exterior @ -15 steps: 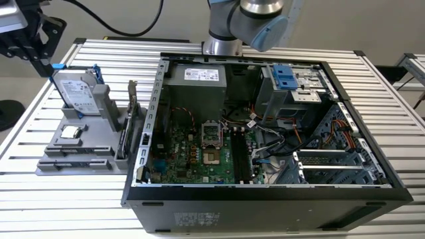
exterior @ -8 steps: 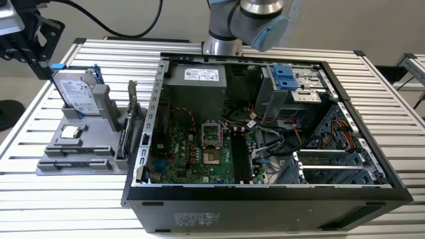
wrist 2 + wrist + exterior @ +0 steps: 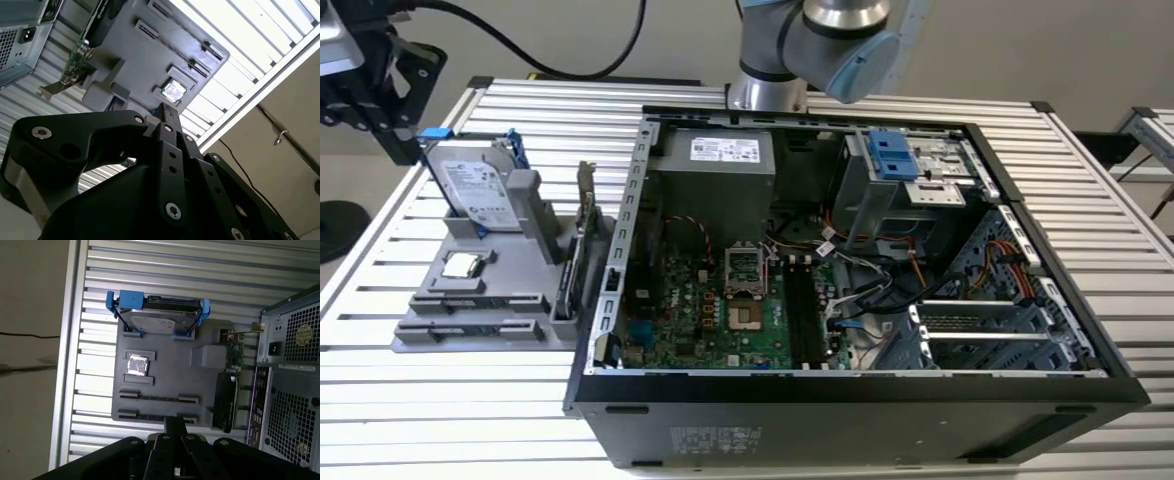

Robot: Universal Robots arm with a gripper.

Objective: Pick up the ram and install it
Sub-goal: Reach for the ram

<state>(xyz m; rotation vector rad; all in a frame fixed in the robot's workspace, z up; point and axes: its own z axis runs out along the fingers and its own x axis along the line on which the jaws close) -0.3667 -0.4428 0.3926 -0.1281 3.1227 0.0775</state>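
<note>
My gripper (image 3: 175, 424) is shut, its two black fingers pressed together with nothing visible between them. It hangs well above the grey parts holder (image 3: 170, 375), over the edge where the two long slots are. In the second wrist view the gripper (image 3: 167, 111) points towards the same holder (image 3: 145, 60). A thin dark strip (image 3: 159, 399) runs between the end brackets of one slot. It may be the ram seen edge-on, but I cannot tell. The other slot (image 3: 129, 414) also has a thin dark strip between its brackets.
On the holder (image 3: 480, 320) stand a hard drive (image 3: 470, 185) in blue rails, a processor chip (image 3: 462, 265) and an upright card (image 3: 587, 230). The open computer case (image 3: 854, 400) lies to the exterior view's right, with black memory slots (image 3: 807, 310) on its motherboard. The arm (image 3: 821, 40) rises at the back.
</note>
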